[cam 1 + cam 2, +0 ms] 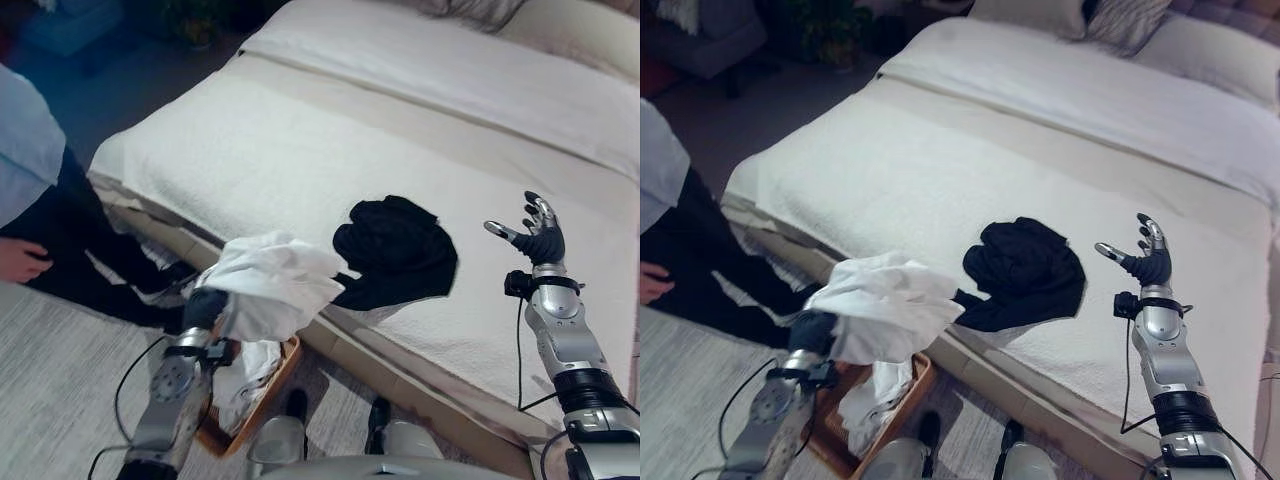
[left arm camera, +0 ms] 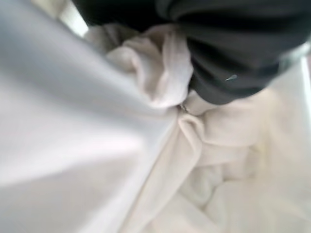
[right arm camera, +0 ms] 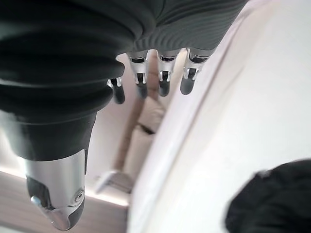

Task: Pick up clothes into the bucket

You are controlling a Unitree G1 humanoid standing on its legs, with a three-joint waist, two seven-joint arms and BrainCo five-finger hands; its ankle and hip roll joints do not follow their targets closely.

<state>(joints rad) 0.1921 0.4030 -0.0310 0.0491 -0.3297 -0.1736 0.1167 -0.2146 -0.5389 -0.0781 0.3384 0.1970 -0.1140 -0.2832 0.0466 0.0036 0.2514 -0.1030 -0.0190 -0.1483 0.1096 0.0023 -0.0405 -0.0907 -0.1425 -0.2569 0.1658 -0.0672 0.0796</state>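
**White cloth up, black cloth on the bed**

The left hand (image 1: 207, 305) is buried under the white garment (image 1: 270, 280) it carries (fingers hidden, grip impossible to tell), above the bucket (image 1: 268, 392). The right hand (image 1: 538, 236) hovers, fingers spread, beside the black garment (image 1: 397, 250) on the bed (image 1: 300, 150).
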